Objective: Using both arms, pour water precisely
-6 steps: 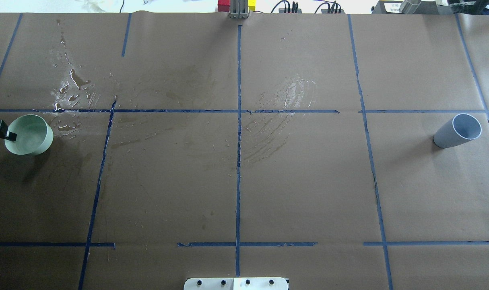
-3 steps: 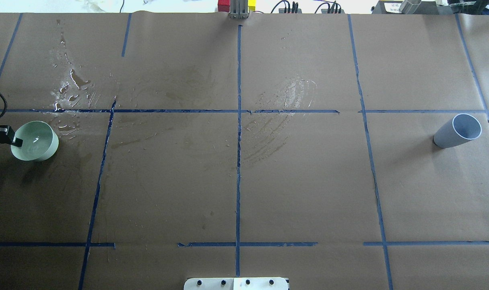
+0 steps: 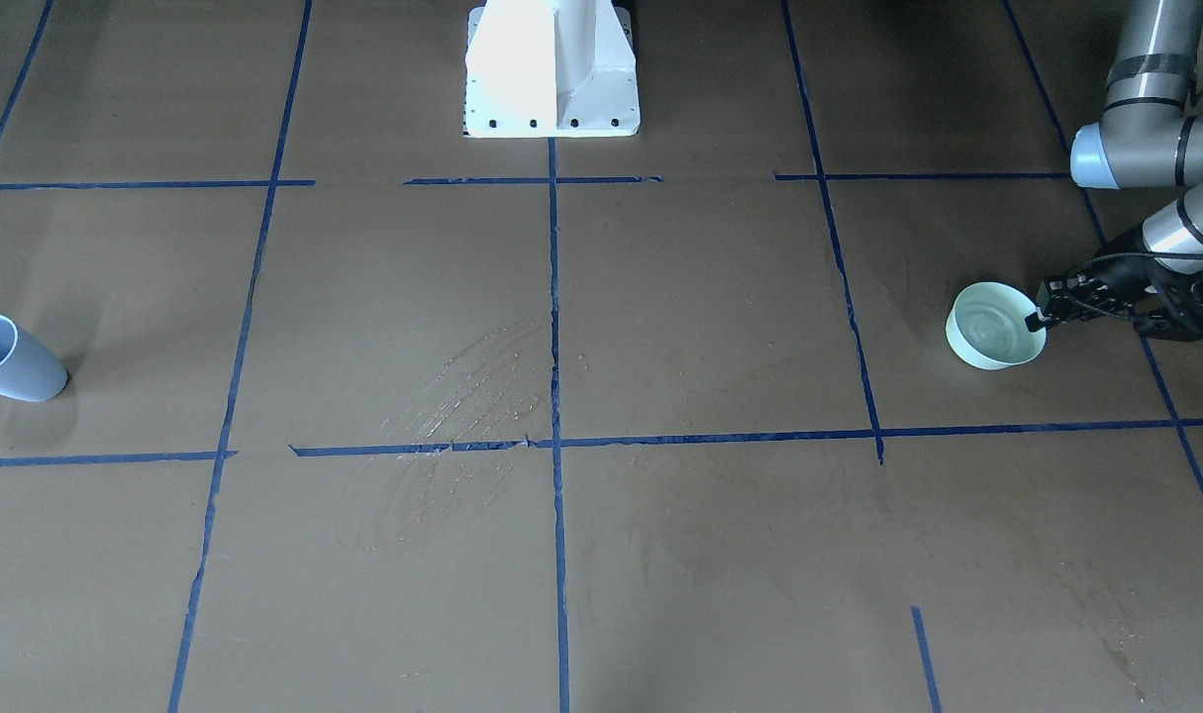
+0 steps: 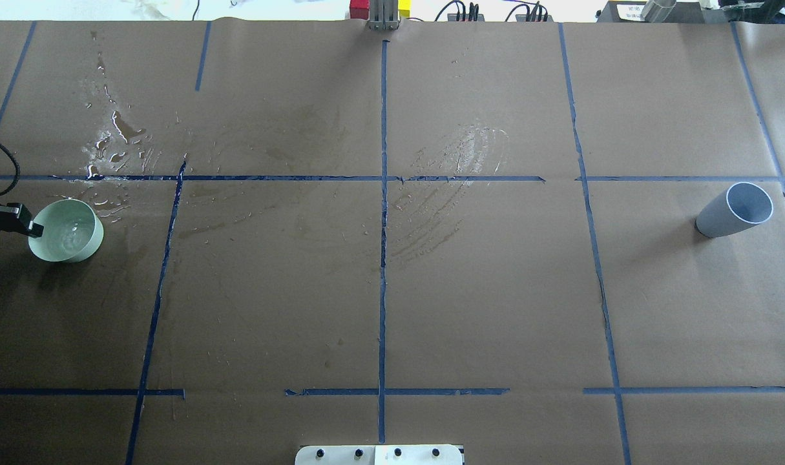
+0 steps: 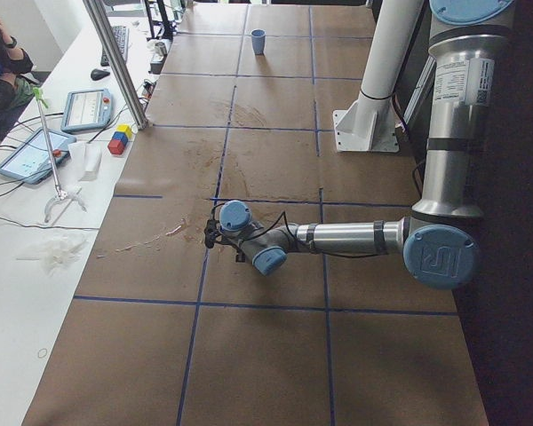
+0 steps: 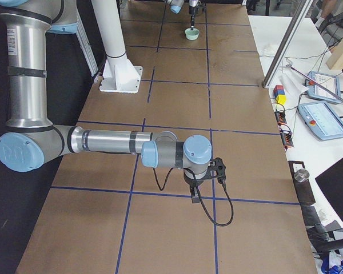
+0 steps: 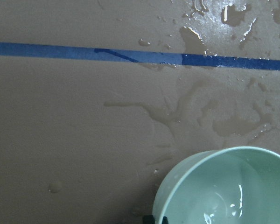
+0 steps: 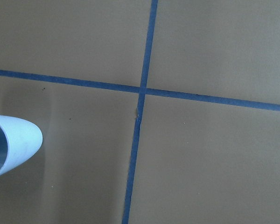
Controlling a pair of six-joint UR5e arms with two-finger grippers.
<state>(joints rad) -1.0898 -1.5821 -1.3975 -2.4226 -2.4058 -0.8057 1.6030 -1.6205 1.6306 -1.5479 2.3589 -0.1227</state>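
Note:
A pale green bowl [image 4: 69,231] with water in it is at the table's far left; it also shows in the front view [image 3: 992,335] and the left wrist view [image 7: 224,191]. My left gripper [image 4: 33,227] [image 3: 1039,319] is shut on the bowl's rim and holds it about level. I cannot tell whether the bowl rests on the paper. A blue-grey cup [image 4: 734,210] [image 3: 7,361] [image 8: 11,140] stands alone at the far right. My right gripper [image 6: 194,197] shows only in the exterior right view, pointing down over the paper; I cannot tell if it is open or shut.
Spilled water [image 4: 114,139] [image 7: 233,14] lies on the brown paper just beyond the bowl, and dried smears [image 4: 457,168] mark the middle. The white pedestal base [image 3: 551,69] stands at the robot's side. Tablets and cables [image 6: 323,114] lie beyond the table's far edge.
The left gripper has carried the green bowl to the right and a little toward the robot. The bowl has gone from tilted to about level. The cup has not moved.

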